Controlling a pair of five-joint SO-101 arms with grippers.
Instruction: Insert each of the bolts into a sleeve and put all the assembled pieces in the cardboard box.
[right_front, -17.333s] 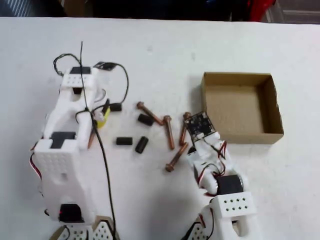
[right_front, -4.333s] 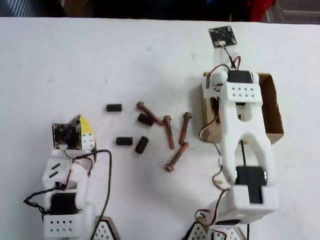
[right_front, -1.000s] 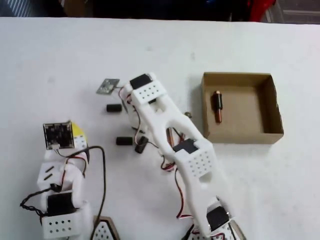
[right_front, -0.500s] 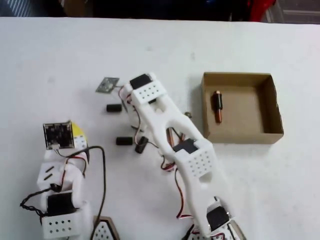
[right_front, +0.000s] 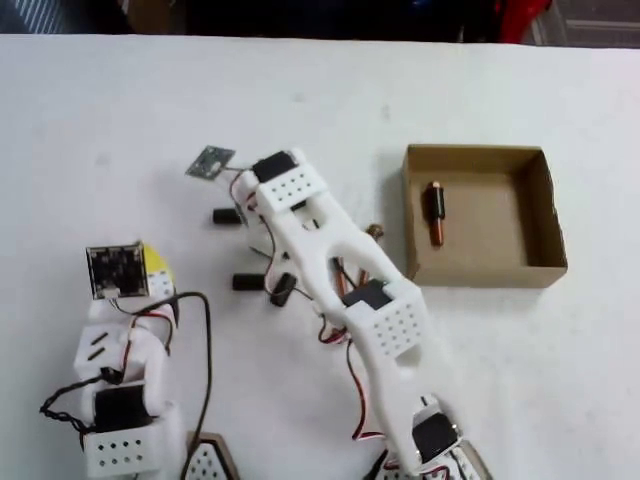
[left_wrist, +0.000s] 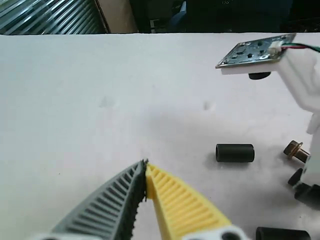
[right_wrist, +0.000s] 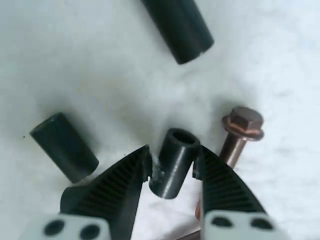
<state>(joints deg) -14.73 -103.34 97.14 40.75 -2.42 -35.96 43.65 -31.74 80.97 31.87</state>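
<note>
White table (right_front: 330, 90) stretches beyond the clenched left tool (left_wrist: 145, 166); right tool (right_wrist: 173, 152) grips a sleeve (right_wrist: 171, 172).

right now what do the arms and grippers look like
The left arm and right arm are white plastic with grids of holes, black motors and red and black wires. A circuit board sits at each wrist. The left gripper has one grey and one yellow ribbed finger; the right gripper has black ribbed fingers.
</note>
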